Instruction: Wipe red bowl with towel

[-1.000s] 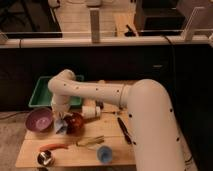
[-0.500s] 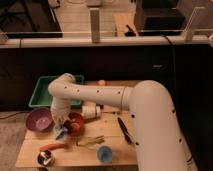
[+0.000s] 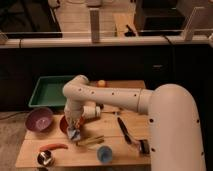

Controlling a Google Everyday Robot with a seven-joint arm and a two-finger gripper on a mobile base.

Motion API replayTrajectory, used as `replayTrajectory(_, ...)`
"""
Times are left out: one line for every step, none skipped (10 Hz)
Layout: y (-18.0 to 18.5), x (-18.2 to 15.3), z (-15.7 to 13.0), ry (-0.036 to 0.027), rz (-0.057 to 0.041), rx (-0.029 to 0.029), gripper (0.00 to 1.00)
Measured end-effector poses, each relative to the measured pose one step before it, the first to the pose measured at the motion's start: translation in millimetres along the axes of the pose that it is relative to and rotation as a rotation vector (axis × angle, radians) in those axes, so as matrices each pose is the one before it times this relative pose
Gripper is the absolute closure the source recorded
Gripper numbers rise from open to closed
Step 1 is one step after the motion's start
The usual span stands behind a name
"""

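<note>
Camera view: 1 white robot arm reaches from the right across a wooden table [image 3: 130,112]. Its gripper [image 3: 74,127] points down at the near left part of the table, clamped on a bunched blue-and-white towel [image 3: 75,134]. The towel rests against the front edge of the red bowl [image 3: 64,125]. A purple bowl [image 3: 39,120] sits just left of the red bowl, and a green tray [image 3: 50,93] lies behind both. A blue cup [image 3: 104,154] stands near the front edge.
</note>
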Motion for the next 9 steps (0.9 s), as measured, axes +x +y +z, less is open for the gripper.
replayTrajectory(0.13, 6.57, -1.01, 0.01901, 0.01111, -0.01159, 1.00)
replayTrajectory(-5.69, 14.38, -1.69, 0.03020, 0.00558, -0.01049, 1.00)
replayTrajectory(-7.87, 14.10, -0.90, 0.02271, 0.00413, -0.00426, 1.00)
replayTrajectory(-5.46, 9.69, -0.13, 0.01176, 0.00089, -0.00415, 1.00)
replayTrajectory(-8.04, 11.15, 0.23, 0.01163, -0.00048, 0.00326, 1.00)
replayTrajectory(-7.18, 3.96, 0.05, -0.00713, -0.02437, 0.01275, 1.00)
replayTrajectory(-7.75, -0.86, 0.19, -0.01192, -0.03919, 0.02882, 1.00)
replayTrajectory(-9.51, -3.57, -0.21, -0.02807, -0.06512, 0.04192, 1.00)
replayTrajectory(-8.96, -6.15, -0.65, -0.04325, -0.07910, 0.04696, 1.00)
